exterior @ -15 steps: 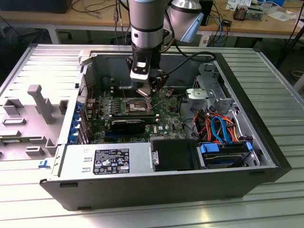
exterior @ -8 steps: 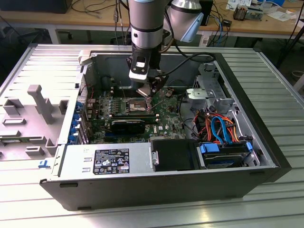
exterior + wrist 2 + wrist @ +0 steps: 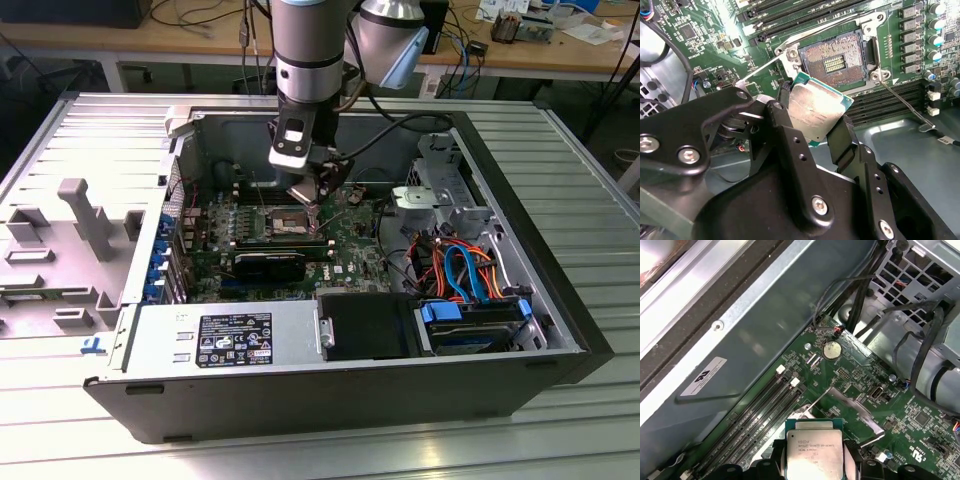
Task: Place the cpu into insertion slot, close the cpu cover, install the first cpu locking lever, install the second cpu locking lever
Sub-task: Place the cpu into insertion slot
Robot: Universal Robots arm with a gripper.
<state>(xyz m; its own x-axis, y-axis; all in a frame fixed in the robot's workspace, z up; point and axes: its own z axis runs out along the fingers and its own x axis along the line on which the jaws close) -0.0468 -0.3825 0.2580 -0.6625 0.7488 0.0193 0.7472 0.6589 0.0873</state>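
Your black gripper [image 3: 812,120] has its jaws clamped on the edges of the small square silver-grey cpu [image 3: 818,111], tilted just above the dark-centred square insertion slot [image 3: 837,60]. The slot is bare, the thin silver cpu cover [image 3: 850,407] is raised, and the wire locking levers [image 3: 902,102] are unlatched. You've completed no step.

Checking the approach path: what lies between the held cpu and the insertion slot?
In the second wrist view, nothing foreign: between the cpu, clamped in the pincer, and the insertion slot shows only that slot's silver rim.
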